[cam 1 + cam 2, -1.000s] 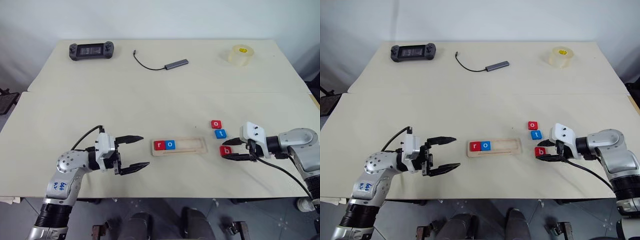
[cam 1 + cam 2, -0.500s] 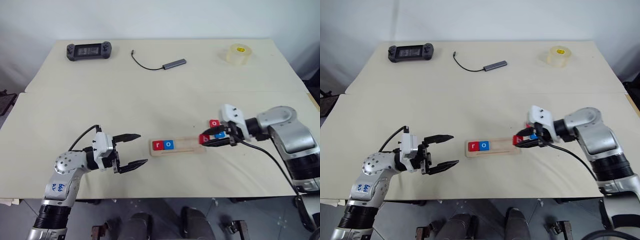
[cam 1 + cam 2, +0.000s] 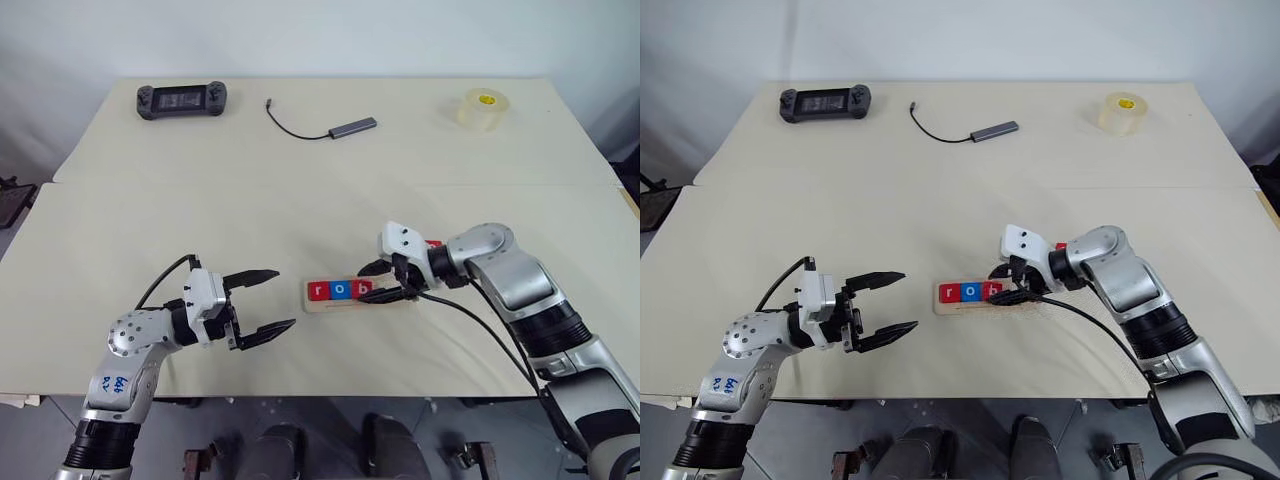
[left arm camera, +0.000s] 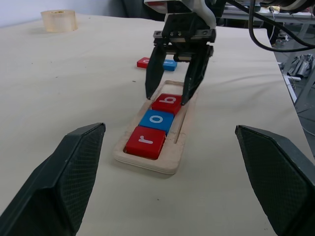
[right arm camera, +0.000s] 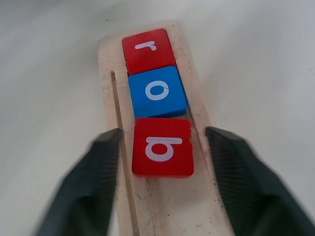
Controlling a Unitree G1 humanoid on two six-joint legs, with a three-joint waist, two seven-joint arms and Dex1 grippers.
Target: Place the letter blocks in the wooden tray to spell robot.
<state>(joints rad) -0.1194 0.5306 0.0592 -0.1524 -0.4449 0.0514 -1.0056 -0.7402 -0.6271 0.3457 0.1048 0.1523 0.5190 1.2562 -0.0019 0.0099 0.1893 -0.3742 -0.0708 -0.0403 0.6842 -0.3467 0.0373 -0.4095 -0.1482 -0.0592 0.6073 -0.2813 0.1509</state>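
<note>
Straddling red "b" tile in pale wooden tray, right end effector released, blue "o" tile at its nine o'clock, left end effector released, empty.

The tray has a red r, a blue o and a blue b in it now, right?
Not quite. The b block is red, not blue. The right wrist view shows it lying in the wooden tray after the red r and the blue o, with the right gripper open around it.
</note>
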